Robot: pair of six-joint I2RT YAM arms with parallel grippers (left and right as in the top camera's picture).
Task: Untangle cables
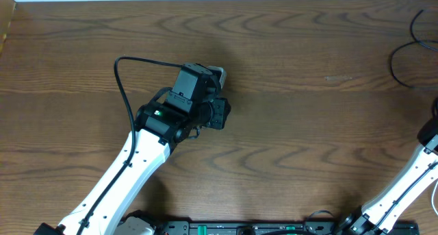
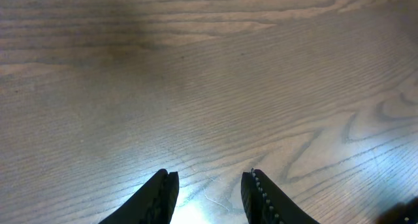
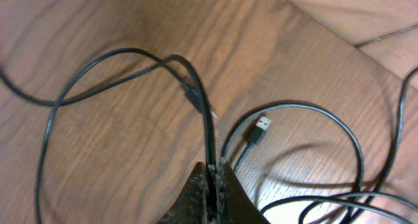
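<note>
Right claw (image 3: pixel 213 168) pinching black cable (image 3: pixel 208 136); loops spread ahead of it. Left claw (image 2: pixel 210 179) parted above table (image 2: pixel 196 87).

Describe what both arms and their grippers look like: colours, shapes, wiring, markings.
The left arm has white tubular links, black joint housings, a small green light and a thin black wire arching from its wrist. The left gripper has two black tapered fingers, one with a ridged inner edge. The right arm is likewise white with black joints; the right gripper looks dark and wedge-shaped.
</note>
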